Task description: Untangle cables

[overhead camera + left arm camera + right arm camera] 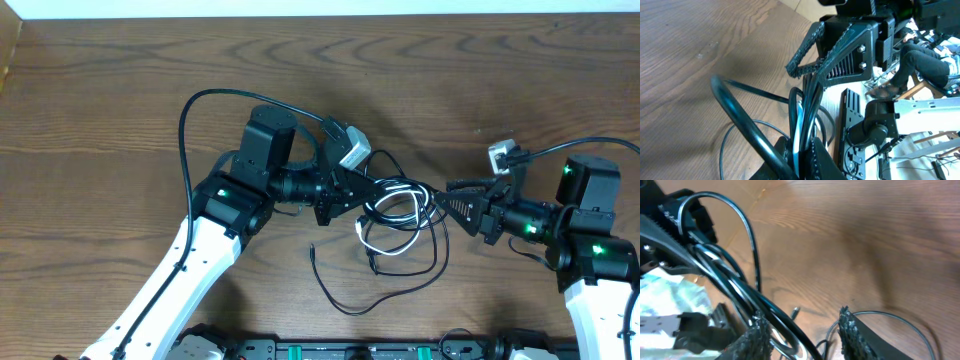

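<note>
Above table (pixel 110 90), cables (pixel 395 215) strung between grippers, left gripper (pixel 393 188) clamped on them, right gripper (pixel 438 199) half-open around them.

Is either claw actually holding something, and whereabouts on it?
The left gripper is clamped on the cables at the left edge of the coil; the right gripper, jaws apart, grips nothing.

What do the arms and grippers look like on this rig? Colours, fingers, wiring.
Left arm and right arm: white lower links, black joint housings, green LEDs. Left gripper and right gripper: black, triangular truss-like fingers with ribbed inner faces. Grey camera module on each wrist. Thick black wire arcs off the left arm.
</note>
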